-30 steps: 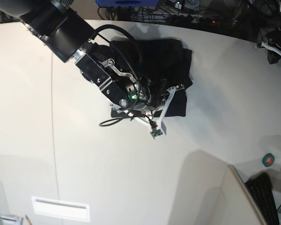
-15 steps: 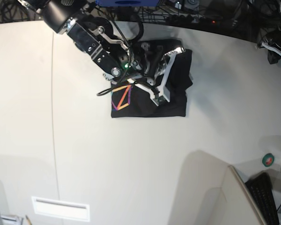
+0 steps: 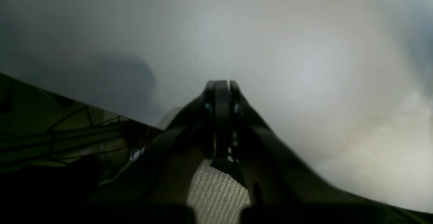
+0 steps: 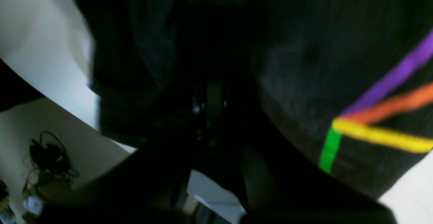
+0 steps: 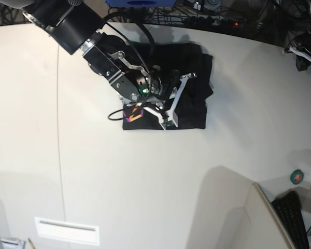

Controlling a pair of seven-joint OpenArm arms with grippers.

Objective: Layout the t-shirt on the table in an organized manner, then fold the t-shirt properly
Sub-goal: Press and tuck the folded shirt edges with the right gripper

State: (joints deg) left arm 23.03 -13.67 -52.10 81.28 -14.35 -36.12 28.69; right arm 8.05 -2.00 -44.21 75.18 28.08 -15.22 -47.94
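Observation:
The black t-shirt [image 5: 194, 98] lies folded into a compact rectangle on the off-white table [image 5: 145, 181], far centre. Its rainbow line print [image 5: 132, 114] shows at the near left corner and in the right wrist view [image 4: 382, 115]. My right gripper [image 5: 172, 101] rests low over the middle of the t-shirt. In the right wrist view the gripper [image 4: 213, 92] is dark, with its jaws together against black fabric [image 4: 304, 48]. I cannot tell whether fabric is pinched. My left gripper [image 3: 220, 83] is shut and empty above bare table [image 3: 270, 31].
The left arm [image 5: 306, 49] sits at the far right edge. A thin seam line [image 5: 58, 129] runs down the table's left part. A white recessed panel [image 5: 67, 231] is at the near left. A green tape roll [image 5: 297, 177] and a keyboard [image 5: 295, 218] are at the near right. Cables [image 5: 207, 18] lie behind the curved far edge.
My right arm swung to the far side of the t-shirt, uncovering the print, then came back toward the near edge and partly covers the print again. The t-shirt stays folded in place.

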